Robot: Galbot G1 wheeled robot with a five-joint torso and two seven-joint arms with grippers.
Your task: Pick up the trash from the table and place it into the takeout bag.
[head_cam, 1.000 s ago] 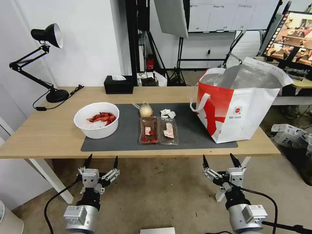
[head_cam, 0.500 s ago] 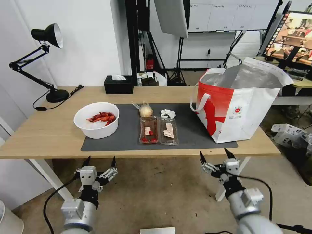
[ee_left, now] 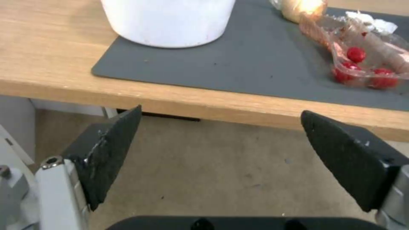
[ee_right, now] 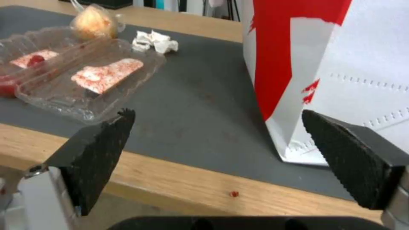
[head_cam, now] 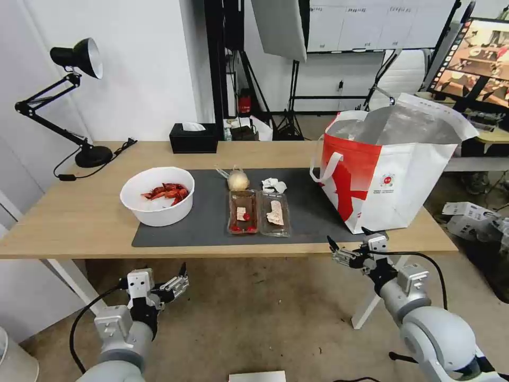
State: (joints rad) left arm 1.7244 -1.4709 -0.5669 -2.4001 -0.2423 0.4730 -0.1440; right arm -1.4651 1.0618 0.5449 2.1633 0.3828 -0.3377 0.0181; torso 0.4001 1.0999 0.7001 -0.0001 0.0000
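On the left part of the table [head_cam: 79, 212] a white bowl [head_cam: 157, 202] with red shells stands at the left end of the grey mat [head_cam: 207, 223]. Next, in the middle of the mat, lies the clear plastic tray [head_cam: 259, 213], open flat, with the small knotted bag [head_cam: 238, 180] and the crumpled tissue [head_cam: 273, 185] just behind it, toward the far edge of the mat. At the right end, partly on the mat and partly on the wood, stands the big takeout bag [head_cam: 389, 175] with its mouth open upward.

All the trash is on the table and nothing is in the bag, so I judge the task is at its very first step, the approach for a first pick.

The left gripper [head_cam: 159, 284] hangs in front of the front edge of the table, a little above the height of its top, nearer me than the bowl; its fingers are spread wide and hold nothing. The right gripper [head_cam: 352, 245] is higher, at the front edge of the table near the front corner of the bag; it is also spread wide, empty, and touches nothing.

The next move, I think, needs the right gripper to go forward and across toward the tray or the tissue without pushing the bag. The tray is thin and flexible, so a grip on its rim seems safest.
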